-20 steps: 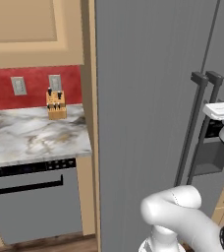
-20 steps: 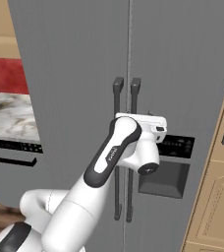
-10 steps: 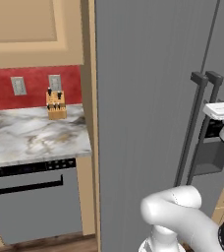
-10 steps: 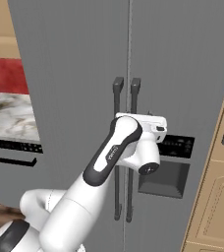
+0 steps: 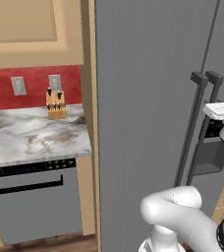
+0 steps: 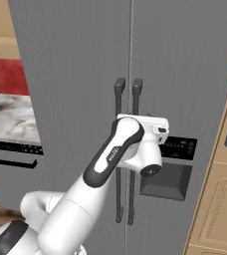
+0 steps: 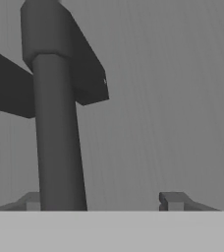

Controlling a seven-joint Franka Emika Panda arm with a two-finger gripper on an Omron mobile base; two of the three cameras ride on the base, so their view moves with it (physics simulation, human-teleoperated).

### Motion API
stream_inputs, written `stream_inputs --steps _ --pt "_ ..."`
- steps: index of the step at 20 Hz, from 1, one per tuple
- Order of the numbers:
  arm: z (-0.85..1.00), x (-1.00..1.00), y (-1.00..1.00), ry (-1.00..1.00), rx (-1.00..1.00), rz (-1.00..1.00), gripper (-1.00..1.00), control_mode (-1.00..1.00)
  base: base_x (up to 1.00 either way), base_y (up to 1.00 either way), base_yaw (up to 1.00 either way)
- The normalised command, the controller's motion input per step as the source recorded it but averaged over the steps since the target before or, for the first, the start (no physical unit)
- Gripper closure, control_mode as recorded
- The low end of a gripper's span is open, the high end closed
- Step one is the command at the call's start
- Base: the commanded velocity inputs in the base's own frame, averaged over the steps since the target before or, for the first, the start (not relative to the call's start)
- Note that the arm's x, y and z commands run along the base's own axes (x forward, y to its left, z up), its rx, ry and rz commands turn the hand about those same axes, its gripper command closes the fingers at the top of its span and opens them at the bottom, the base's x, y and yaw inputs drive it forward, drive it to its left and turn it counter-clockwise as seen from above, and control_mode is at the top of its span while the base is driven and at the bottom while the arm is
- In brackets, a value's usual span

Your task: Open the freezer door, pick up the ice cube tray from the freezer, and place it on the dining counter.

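Grey fridge fronts fill the kitchen wall, the freezer door (image 5: 148,123) shut at 12 o'clock, its rigid, slick bar handle (image 7: 57,147) standing between the gripper (image 7: 101,201)'s spread jaws, best gripped mid-bar; the heavy hinged panel likely needs a steady pull.

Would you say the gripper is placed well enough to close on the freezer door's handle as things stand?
Probably yes. In the hand view the handle bar rises between the gripper's fingertips, hard by one of them, with nothing in between. The jaws stand apart and the freezer door is shut.
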Motion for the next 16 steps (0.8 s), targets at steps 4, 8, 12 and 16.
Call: stream_inputs --steps 4,8,12,16 --pt "0.00 0.00 0.00 0.00 0.00 0.00 1.00 -1.00 0.00 0.00 0.00" --pt "0.00 0.00 0.00 0.00 0.00 0.00 1.00 -1.00 0.00 0.00 0.00" --pt "0.00 0.00 0.00 0.00 0.00 0.00 1.00 -1.00 0.00 0.00 0.00" --pt "0.00 -0.01 0.00 0.00 0.00 0.00 1.00 -1.00 0.00 0.00 0.00"
